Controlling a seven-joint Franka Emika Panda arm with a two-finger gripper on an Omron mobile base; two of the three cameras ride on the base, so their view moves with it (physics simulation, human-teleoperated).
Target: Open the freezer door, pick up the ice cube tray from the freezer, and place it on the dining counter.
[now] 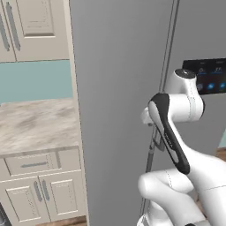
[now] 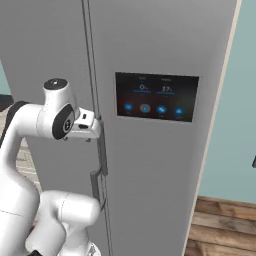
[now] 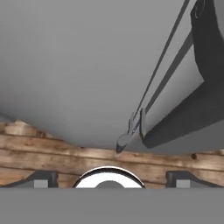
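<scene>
The freezer door [image 1: 114, 97] is the plain gray panel left of the fridge's centre seam, and it stands shut. A short stretch of its vertical bar handle [image 1: 151, 152] shows beside my forearm and again below my hand [image 2: 94, 185]. My gripper [image 2: 96, 131] reaches up to the seam at handle height. In the hand view the gripper [image 3: 112, 179] is open, its fingertips [image 3: 41, 178] wide apart with nothing between them, looking down the door panel [image 3: 78, 65] along a thin bar [image 3: 162, 61]. The ice cube tray is hidden behind the shut door. The dining counter is out of view.
The neighbouring gray door carries a dark touchscreen [image 2: 156, 96]. Left of the fridge stands a short marbled counter [image 1: 35, 126] with teal backsplash, with cream cabinets above [image 1: 31, 26] and below [image 1: 42, 194]. A wooden floor [image 2: 220, 227] and a teal wall [image 2: 242, 115] lie to the right.
</scene>
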